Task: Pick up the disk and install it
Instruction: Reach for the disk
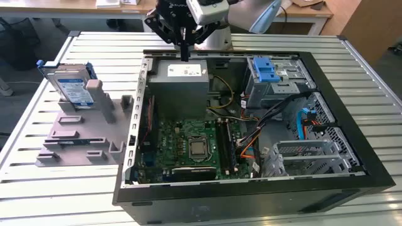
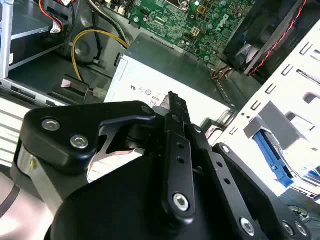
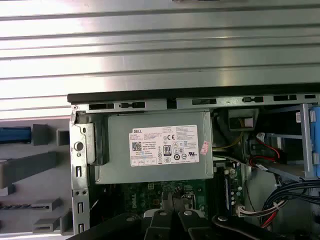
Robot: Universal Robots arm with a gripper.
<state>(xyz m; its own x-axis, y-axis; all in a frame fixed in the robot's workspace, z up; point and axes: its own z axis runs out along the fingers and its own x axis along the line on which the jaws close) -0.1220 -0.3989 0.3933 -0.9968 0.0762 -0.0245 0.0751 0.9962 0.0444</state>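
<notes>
Case (image 1: 251, 203): power supply (image 1: 182, 82), circuit board (image 1: 188, 141) inside.
Holder (image 1: 82, 136): disk (image 1: 72, 89) standing, near desk (image 1: 63, 197) edge.
Gripper (image 1: 184, 55): pressed together, empty, above power supply.

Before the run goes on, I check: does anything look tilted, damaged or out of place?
Nothing stands out. The disk stands on edge in its grey holder; the shut hand hangs above the power supply.

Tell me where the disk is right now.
In the exterior view, the disk stands on edge in the grey holder on the table, at the exterior view's left, just outside the open computer case.
</notes>
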